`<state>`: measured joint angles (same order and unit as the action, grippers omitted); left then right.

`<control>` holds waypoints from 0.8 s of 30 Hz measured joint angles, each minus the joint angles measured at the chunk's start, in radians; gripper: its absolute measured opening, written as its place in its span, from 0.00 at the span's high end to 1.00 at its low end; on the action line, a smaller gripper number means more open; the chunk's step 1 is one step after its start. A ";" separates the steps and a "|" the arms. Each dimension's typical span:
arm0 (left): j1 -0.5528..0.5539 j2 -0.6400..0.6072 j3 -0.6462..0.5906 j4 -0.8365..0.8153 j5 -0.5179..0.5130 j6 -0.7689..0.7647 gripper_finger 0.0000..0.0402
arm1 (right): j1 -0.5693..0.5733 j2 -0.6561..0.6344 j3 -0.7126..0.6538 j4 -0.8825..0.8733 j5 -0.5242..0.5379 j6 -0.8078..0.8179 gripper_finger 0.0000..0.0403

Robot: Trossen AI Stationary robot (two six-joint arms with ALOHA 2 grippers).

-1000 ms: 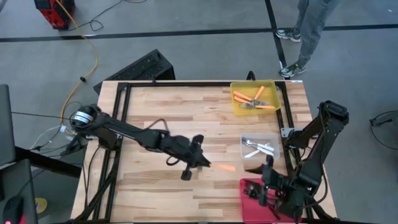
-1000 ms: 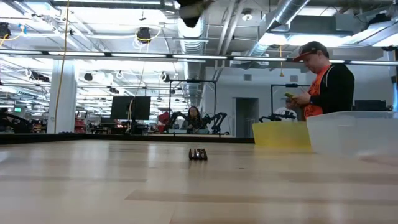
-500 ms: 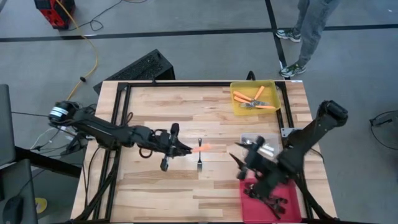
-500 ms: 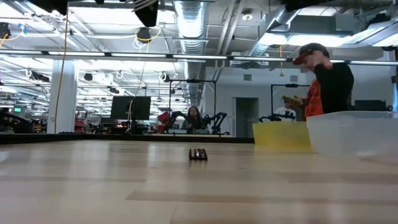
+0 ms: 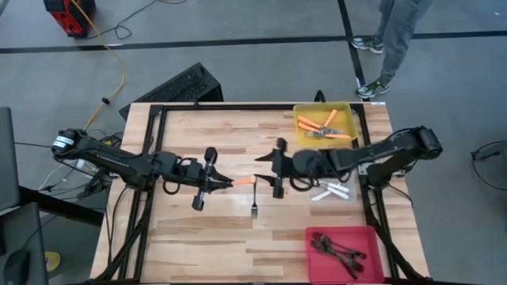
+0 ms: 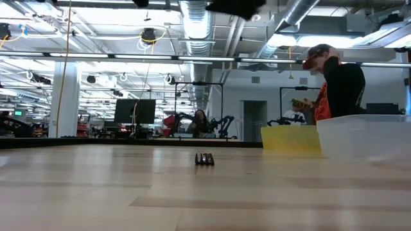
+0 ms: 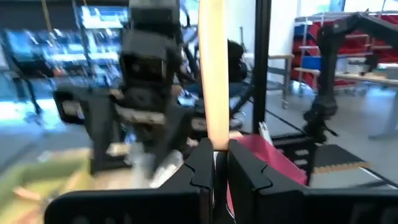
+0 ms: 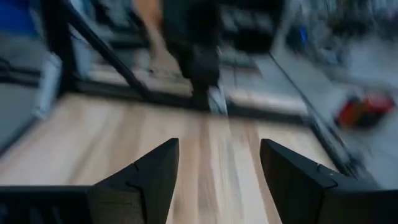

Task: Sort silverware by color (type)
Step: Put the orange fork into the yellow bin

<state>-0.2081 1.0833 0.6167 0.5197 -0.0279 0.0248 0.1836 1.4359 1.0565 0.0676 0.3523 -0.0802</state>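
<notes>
My left gripper [image 5: 220, 181] is over the table's middle, shut on an orange-handled fork [image 5: 242, 180] whose handle [image 7: 214, 68] points at the right gripper. My right gripper [image 5: 261, 167] faces it from the right, open [image 8: 217, 180], just short of the fork's free end and touching nothing. One dark fork [image 5: 254, 210] lies flat on the wood below them, seen end-on in the low view [image 6: 204, 158]. Orange forks lie in the yellow bin [image 5: 348, 127], pale ones in the clear bin [image 5: 345, 182], dark ones in the red bin [image 5: 366, 234]. My left gripper pinches the orange fork between its two fingers [image 7: 202, 168] at the handle's lower part [image 7: 214, 144]; the fork's tine end is hidden behind the fingers. The fingers come level from the table's left, along the fork. The fork is lifted clear and sticks straight out toward the right.
The yellow bin [image 6: 290, 139] and clear bin [image 6: 366, 136] stand at the right edge, the red bin at the near right corner. A black frame [image 5: 238, 108] runs round the table. A person [image 6: 337, 83] stands beyond the far right corner. Bare wood [image 5: 198, 237] lies near left.
My left gripper took the orange fork off the table right of centre, lifted it clear and drew back toward the left edge. My right arm swung from over the red bin up to the table's middle, turning to face the left gripper. The dark fork stayed put.
</notes>
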 joint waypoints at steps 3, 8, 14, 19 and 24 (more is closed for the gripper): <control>0.006 -0.048 0.000 -0.023 -0.025 0.055 0.98 | -0.048 0.020 -0.001 0.136 -0.168 -0.072 0.38; 0.052 -0.071 0.001 -0.037 -0.001 0.080 0.98 | -0.094 0.078 0.000 0.402 -0.336 -0.164 0.38; 0.117 -0.062 0.001 -0.042 0.078 0.079 0.98 | -0.123 0.157 0.000 0.515 -0.382 -0.192 0.38; 0.150 -0.063 0.001 -0.055 0.135 0.072 0.98 | -0.125 0.173 -0.001 0.511 -0.404 -0.214 0.38; 0.170 -0.070 -0.053 -0.013 0.185 0.059 0.98 | -0.127 0.133 0.000 0.478 -0.407 -0.242 0.38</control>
<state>-0.0378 1.0138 0.5634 0.5069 0.1568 0.0838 0.0563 1.5684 1.0569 0.5457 -0.0544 -0.3225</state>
